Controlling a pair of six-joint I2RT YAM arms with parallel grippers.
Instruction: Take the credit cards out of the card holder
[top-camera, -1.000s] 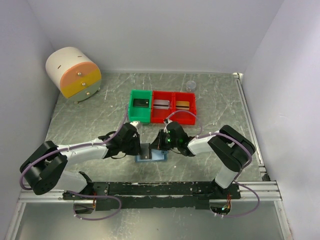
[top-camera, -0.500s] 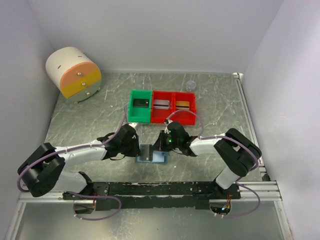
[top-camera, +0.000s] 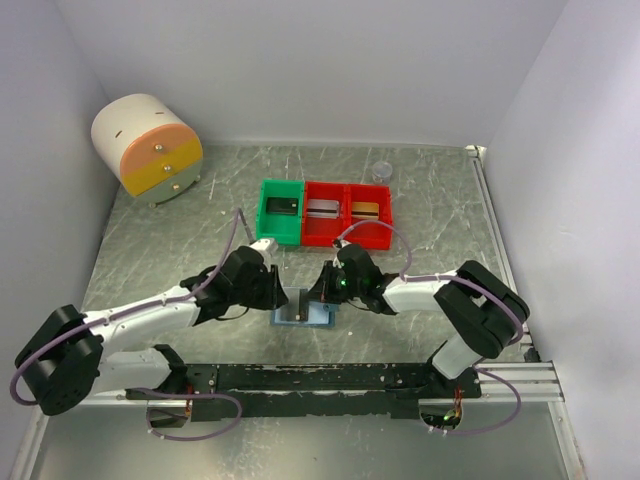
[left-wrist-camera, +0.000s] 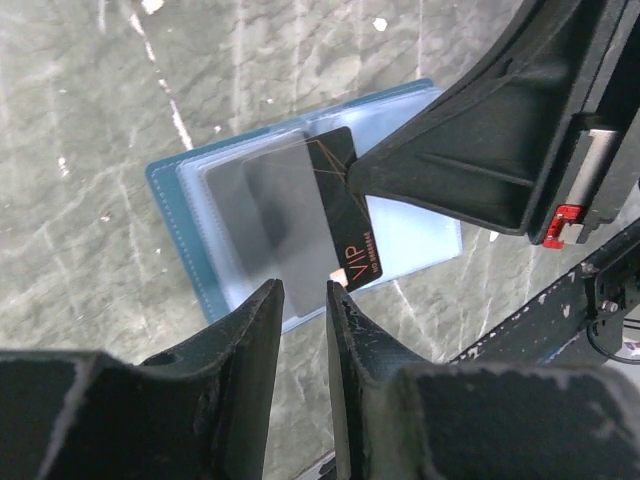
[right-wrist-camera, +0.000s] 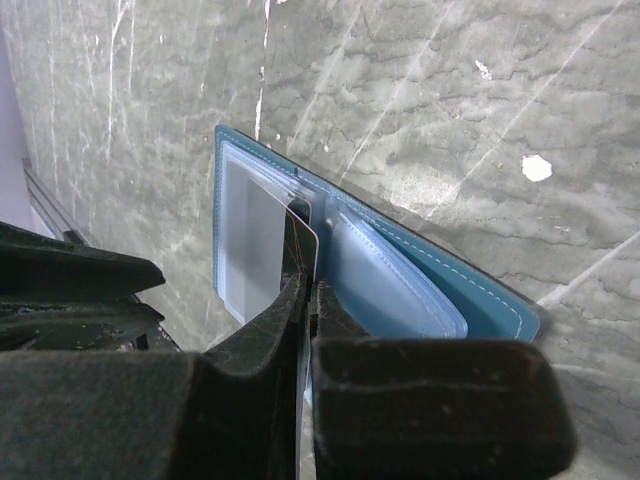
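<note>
The blue-grey card holder (top-camera: 318, 317) lies open on the table between the two grippers, its clear inner sleeves showing (left-wrist-camera: 190, 205) (right-wrist-camera: 480, 290). A dark credit card (left-wrist-camera: 345, 225) printed "VIP" sticks partly out of a sleeve. My right gripper (right-wrist-camera: 306, 292) is shut on that card's edge (right-wrist-camera: 304, 236); in the left wrist view the right gripper (left-wrist-camera: 352, 180) meets the card's corner. My left gripper (left-wrist-camera: 303, 295) hovers over the holder's near edge, its jaws a narrow gap apart with nothing between them. In the top view the left gripper (top-camera: 284, 296) and the right gripper (top-camera: 314, 294) face each other.
Behind the holder stand a green bin (top-camera: 264, 212) with a dark card (top-camera: 283, 207) and a red double bin (top-camera: 343, 238) with a silvery card (top-camera: 321, 209) and a gold card (top-camera: 364, 210). A round drum with orange and yellow drawers (top-camera: 147, 147) sits back left.
My left gripper's jaws have parted a little and the left arm has swung higher and further left. The right gripper has stayed shut on the dark card at the holder.
</note>
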